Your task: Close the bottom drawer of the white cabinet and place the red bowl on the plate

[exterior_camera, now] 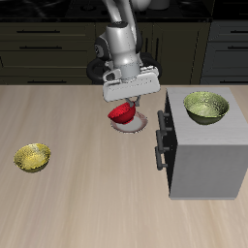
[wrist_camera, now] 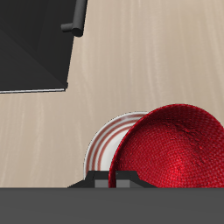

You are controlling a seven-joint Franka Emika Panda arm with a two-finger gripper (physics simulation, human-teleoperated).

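Note:
My gripper [exterior_camera: 127,104] is shut on the rim of the red bowl [exterior_camera: 122,113], which hangs tilted just above the plate [exterior_camera: 135,125]. In the wrist view the red bowl [wrist_camera: 173,147] covers part of the whitish, pink-ringed plate [wrist_camera: 107,145], and my gripper [wrist_camera: 114,180] clamps the bowl's edge. The white cabinet [exterior_camera: 205,155] stands beside the plate. Its bottom drawer [exterior_camera: 161,158] looks flush with the upper drawer front. A cabinet corner [wrist_camera: 31,48] with one dark handle [wrist_camera: 76,17] shows in the wrist view.
One yellow-green bowl [exterior_camera: 205,106] rests on top of the cabinet. Another yellow-green bowl [exterior_camera: 31,156] sits far across the table, nearer the front edge. Dark kitchen cupboards run behind the table.

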